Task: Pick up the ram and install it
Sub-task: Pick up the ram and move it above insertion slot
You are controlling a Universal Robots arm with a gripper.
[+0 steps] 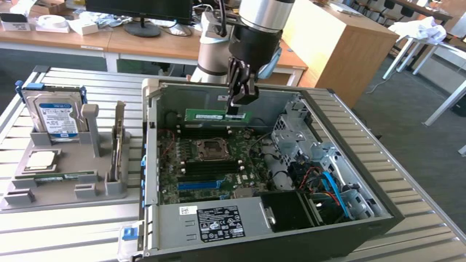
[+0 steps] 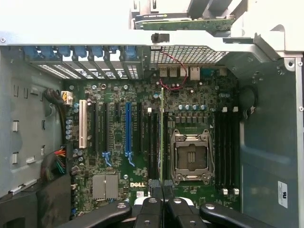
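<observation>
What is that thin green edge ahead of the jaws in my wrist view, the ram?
Observer: Yes. The exterior view shows its flat side: the ram is held level, with the gripper jaws shut on it from above.
Operator: Is it seated?
Observer: It looks not; it hangs above the black slots beside the processor socket.
Operator: Any other stick outside the case?
Observer: A second green stick lies in the grey holder at the exterior view's left.

Drive cage (image 1: 293, 131) crowds the open motherboard (image 1: 207, 172).
</observation>
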